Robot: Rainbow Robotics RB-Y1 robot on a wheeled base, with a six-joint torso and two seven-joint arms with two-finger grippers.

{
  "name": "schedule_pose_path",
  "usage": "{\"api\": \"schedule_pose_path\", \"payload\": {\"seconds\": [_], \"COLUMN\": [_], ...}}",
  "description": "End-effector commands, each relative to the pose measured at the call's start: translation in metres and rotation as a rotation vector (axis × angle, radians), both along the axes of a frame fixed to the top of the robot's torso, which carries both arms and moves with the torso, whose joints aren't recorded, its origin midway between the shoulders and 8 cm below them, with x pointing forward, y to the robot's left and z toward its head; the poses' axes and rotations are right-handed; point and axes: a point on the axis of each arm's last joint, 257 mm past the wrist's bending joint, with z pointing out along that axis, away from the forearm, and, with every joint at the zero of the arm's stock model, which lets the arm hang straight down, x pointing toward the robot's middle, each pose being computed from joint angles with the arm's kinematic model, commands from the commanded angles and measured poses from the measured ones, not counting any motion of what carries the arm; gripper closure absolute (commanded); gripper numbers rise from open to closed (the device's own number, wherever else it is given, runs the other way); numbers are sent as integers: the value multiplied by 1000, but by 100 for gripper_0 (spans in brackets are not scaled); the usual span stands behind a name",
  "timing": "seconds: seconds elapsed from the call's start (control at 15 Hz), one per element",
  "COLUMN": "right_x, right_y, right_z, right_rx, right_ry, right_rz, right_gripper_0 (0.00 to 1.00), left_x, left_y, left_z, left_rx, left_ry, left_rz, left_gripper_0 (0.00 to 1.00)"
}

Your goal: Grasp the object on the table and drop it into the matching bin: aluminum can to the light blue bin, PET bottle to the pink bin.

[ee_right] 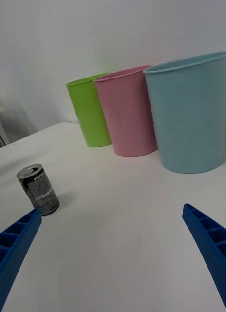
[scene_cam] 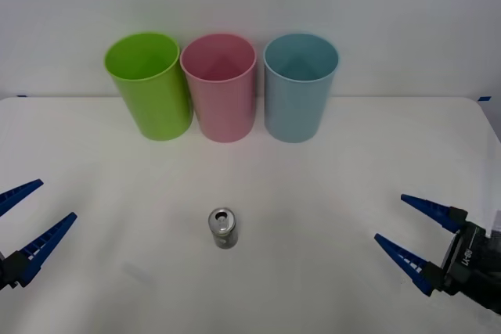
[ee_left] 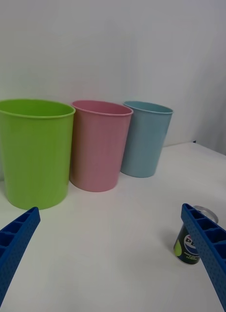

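**Aluminum can upright on the table, both grippers spread and empty**

Aluminum can stands upright near the middle of the white table, silver top and pull tab facing up, dark printed side below. Three bins stand in a row at its 12 o'clock, well apart from it along the table's far edge: the lime green bin toward 11 o'clock, the pink bin almost straight ahead, and the light blue bin toward 1 o'clock. The green and pink bins touch or nearly touch; the light blue bin stands just beside the pink one with a small gap. Nothing lies between the can and the bins, and nothing lies between the can and either gripper.

The left gripper hangs well above the table at the can's 9 o'clock, well apart from it, its blue ribbed fingers spread wide, gripping nothing. The right gripper sits at the can's 3 o'clock, likewise well apart, fingers wide apart and touching nothing.

From the right wrist, the can stands near one blue finger.
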Motion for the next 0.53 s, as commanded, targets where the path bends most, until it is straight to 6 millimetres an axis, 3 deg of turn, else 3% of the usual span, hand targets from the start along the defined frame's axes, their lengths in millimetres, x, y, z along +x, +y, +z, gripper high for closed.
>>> {"api": "schedule_pose_path", "payload": {"seconds": [0.07,0.53], "right_x": [0,6], "right_y": [24,92], "right_z": [-12,-39], "right_rx": [-21,-62], "right_ry": [6,11], "right_rz": [40,107], "right_gripper_0": [0,0], "left_x": [0,0], "left_y": [0,0], "left_z": [0,0], "left_rx": [0,0], "left_ry": [0,0], "left_rz": [0,0], "left_gripper_0": [0,0]}}
